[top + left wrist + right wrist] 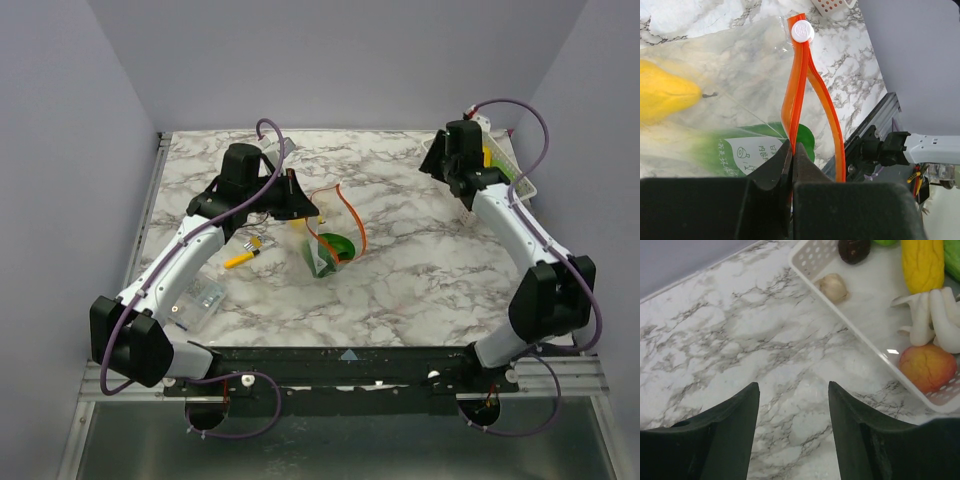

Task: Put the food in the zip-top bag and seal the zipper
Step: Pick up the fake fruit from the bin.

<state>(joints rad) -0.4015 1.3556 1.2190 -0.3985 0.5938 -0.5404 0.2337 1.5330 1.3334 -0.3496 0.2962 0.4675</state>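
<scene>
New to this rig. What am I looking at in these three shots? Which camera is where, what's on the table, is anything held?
You're seeing two robot arms bolted at the table's near edge, each ending in a two-finger gripper. The wide picture comes from a fixed camera above and behind them. The other two come from a camera on each wrist, looking past that arm's own fingers.

On the marble table are:
- a clear bag with an orange zipper and something green inside
- a yellow-handled utensil
- a small clear packet
- a white basket of toy food

The left gripper is shut on the zipper. The right gripper is open and empty, over the table beside the basket.
</scene>
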